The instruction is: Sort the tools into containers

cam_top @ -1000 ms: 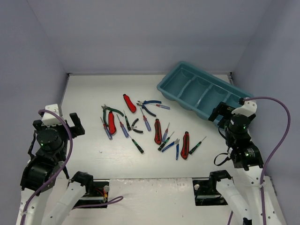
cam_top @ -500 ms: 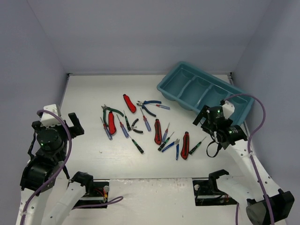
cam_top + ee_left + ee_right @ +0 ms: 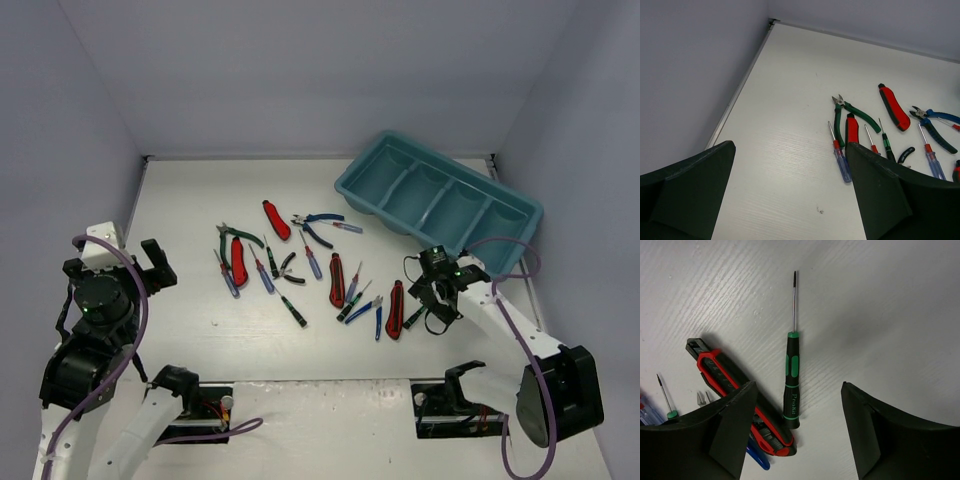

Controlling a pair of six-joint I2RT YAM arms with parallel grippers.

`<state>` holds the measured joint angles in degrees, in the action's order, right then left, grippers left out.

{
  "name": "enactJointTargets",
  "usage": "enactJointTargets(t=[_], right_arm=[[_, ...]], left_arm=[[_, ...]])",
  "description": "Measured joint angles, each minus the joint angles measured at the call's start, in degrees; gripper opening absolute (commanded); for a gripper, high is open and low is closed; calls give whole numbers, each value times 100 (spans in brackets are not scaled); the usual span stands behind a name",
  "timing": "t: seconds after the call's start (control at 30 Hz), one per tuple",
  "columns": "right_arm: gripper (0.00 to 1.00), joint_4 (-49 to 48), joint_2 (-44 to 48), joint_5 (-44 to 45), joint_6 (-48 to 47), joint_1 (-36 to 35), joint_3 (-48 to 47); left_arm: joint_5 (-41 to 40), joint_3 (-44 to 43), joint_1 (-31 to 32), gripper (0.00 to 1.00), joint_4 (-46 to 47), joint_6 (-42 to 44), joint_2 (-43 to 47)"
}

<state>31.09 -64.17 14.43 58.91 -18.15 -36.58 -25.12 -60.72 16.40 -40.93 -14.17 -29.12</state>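
Gripper [image 3: 798, 386] on right arm gapes astride green-black screwdriver [image 3: 791, 365], holding nothing.

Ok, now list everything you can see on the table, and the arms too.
Table: one, white, under everything.
Tray: one, teal-blue, four empty compartments, far right.
Utility knives: four, red and black, spread across the middle.
Pliers: at least three, green, blue and black handles, among the knives.
Screwdrivers: about ten, blue or green-black handles, mixed through the same spread.
Left gripper: one, black, open, above the table's left side.
Right gripper: one, black, open, fingers either side of a green-black screwdriver at the spread's right edge.
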Motion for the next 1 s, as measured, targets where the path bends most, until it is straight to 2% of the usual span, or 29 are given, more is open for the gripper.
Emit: enactJointTargets(t=[0.33, 0.7, 0.9, 1.0], right_arm=[[48, -693, -520, -304, 318, 0, 602], [1, -943, -618, -293, 403, 0, 596], [0, -870, -594, -279, 239, 0, 524], [0, -533, -462, -172, -58, 0, 101]], left_arm=[[10, -8, 0, 92, -10, 2, 62], [44, -8, 0, 92, -22, 0, 107], [83, -8, 0, 92, -22, 0, 107], [99, -8, 0, 92, -22, 0, 105]])
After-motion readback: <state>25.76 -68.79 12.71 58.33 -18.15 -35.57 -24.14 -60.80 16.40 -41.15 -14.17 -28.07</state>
